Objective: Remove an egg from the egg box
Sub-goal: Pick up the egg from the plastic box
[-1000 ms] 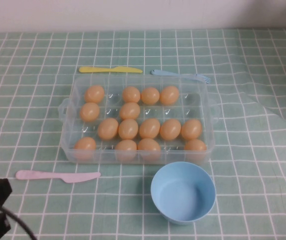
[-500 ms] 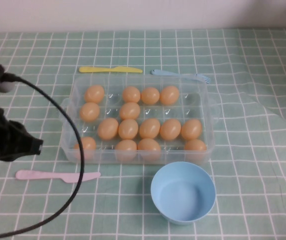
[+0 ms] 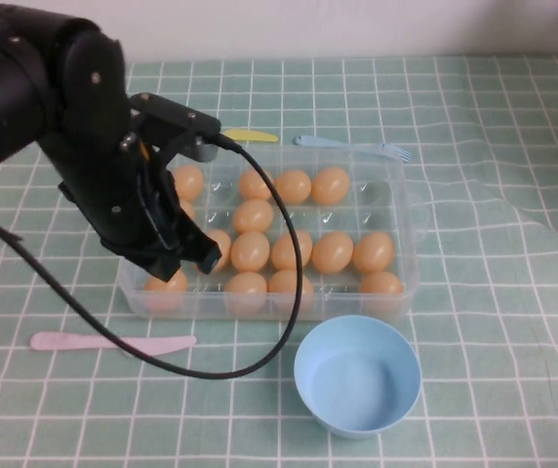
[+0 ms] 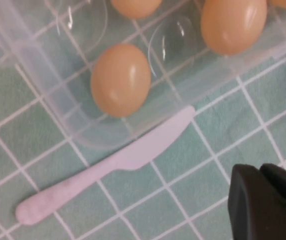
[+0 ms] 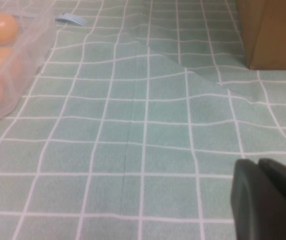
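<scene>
The clear plastic egg box (image 3: 408, 234) lies mid-table and holds several orange-tan eggs (image 3: 332, 252). My black left arm reaches over its left part. The left gripper (image 3: 199, 257) hangs above the front-left cups, not touching any egg. In the left wrist view the left gripper (image 4: 260, 169) is shut and empty, over the tablecloth in front of the box wall (image 4: 43, 85), apart from the front-left corner egg (image 4: 120, 79). The right gripper (image 5: 258, 163) is shut and empty, well above bare cloth, well off to the right of the box (image 5: 28, 45). It is out of the high view.
A light blue bowl (image 3: 357, 375) stands in front of the box. A pink plastic knife (image 3: 113, 342) lies at the front left; it also shows in the left wrist view (image 4: 113, 162). A yellow knife (image 3: 250, 136) and blue fork (image 3: 352, 145) lie behind. A brown box (image 5: 273, 30) stands far right.
My left arm has moved from the front-left corner and swung right and forward. It now covers the left part of the egg box. Eggs and box have not moved.
</scene>
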You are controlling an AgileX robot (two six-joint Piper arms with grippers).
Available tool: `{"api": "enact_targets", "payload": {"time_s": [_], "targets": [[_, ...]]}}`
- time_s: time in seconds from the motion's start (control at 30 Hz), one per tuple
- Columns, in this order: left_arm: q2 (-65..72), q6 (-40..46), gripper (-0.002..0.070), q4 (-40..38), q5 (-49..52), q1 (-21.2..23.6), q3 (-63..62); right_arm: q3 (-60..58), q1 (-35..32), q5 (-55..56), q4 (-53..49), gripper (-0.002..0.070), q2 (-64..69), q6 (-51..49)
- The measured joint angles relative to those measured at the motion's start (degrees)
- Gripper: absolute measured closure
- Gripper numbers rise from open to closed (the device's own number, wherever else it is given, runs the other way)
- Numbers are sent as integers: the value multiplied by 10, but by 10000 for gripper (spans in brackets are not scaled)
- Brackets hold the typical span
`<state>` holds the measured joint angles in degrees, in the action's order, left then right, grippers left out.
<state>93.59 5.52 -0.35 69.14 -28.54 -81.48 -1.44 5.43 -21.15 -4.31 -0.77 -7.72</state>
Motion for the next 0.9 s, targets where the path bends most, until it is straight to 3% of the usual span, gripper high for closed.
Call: {"api": "enact_targets", "payload": {"time_s": [0.23,0.3,0.47,0.53,0.9], "targets": [[55,-4,665,27,7,-8,-39,0,0,0,0,694,0,0],[66,2,615,36,7,-8,-39,0,0,0,0,694,0,0],[94,10,370,44,-20,-1,-41,0,0,0,0,694,0,0],[102,12,325,49,-30,3,-42,0,0,0,0,694,0,0],[148,12,289,59,-61,29,-57,0,0,0,0,694,0,0]]}}
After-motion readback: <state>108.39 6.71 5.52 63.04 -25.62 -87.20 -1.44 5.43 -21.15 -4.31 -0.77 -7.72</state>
